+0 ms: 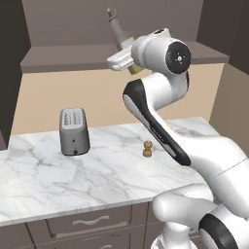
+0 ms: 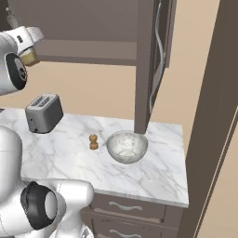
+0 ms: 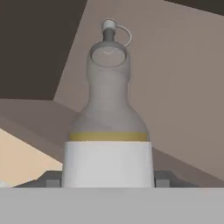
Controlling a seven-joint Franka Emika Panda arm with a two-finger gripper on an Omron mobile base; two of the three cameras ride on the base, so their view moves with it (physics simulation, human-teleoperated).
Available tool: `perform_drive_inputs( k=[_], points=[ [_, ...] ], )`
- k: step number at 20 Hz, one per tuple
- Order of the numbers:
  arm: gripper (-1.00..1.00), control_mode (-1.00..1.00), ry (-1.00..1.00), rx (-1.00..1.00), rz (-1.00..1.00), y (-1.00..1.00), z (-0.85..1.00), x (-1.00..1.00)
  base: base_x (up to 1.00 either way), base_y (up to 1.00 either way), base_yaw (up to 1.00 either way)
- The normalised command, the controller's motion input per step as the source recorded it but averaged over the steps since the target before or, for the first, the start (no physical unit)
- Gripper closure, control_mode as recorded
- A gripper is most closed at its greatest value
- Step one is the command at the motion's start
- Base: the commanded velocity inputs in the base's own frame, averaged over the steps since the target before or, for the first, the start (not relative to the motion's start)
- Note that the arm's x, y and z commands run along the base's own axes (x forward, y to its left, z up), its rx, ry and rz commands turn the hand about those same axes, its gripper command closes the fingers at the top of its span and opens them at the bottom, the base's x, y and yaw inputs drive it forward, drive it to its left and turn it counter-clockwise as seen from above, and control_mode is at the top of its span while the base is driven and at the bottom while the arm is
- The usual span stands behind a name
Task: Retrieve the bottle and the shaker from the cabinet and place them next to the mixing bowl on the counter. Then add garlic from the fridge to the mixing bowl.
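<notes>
The pincer [image 1: 127, 62] is closed around the lower body of the bottle [image 1: 118, 35], held up in front of the cabinet [image 1: 73, 29] at the level of its shelf [image 1: 68, 56]. In the left base view the bottle leans, neck and spout tipped up and to the left of the hand, its yellowish base poking out just under the wrist. In the hand view the bottle [image 3: 108, 109] rises straight ahead of the fingertips, which show as small dark tips on either side of its white lower band; above that band runs a yellow line of liquid, then the clear shoulders, narrow neck and little spout. Behind it lie the grey-brown cabinet panels.

Well below the pincer stretches the surface [image 1: 58, 170], white marble with grey veins. The shaker [image 1: 147, 149] stands upright on it, below and to the right of the hand. In the right base view the shaker [image 2: 93, 142] stands just left of the mixing bowl [image 2: 127, 146], close but apart from it. Farther left and back on the surface stands a grey toaster [image 1: 74, 131]. Brown drawers [image 1: 92, 222] with silver handles run beneath the surface edge.
</notes>
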Motion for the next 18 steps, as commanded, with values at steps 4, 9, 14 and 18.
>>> perform_drive_inputs(
  k=[4,9,14,18],
  points=[
    [1.0,-1.0,-0.1,0.16,0.0,-0.57,0.21,-0.95,0.0,0.0,0.0],
    [1.0,-1.0,-0.01,0.17,0.0,-0.35,0.48,-0.66,0.0,0.0,0.0],
    [1.0,-1.0,0.09,0.05,0.0,-0.32,0.4,-0.5,0.0,0.0,0.0],
    [1.0,-1.0,0.01,0.0,0.01,-0.8,-0.03,-0.2,0.0,0.0,0.0]
  ],
)
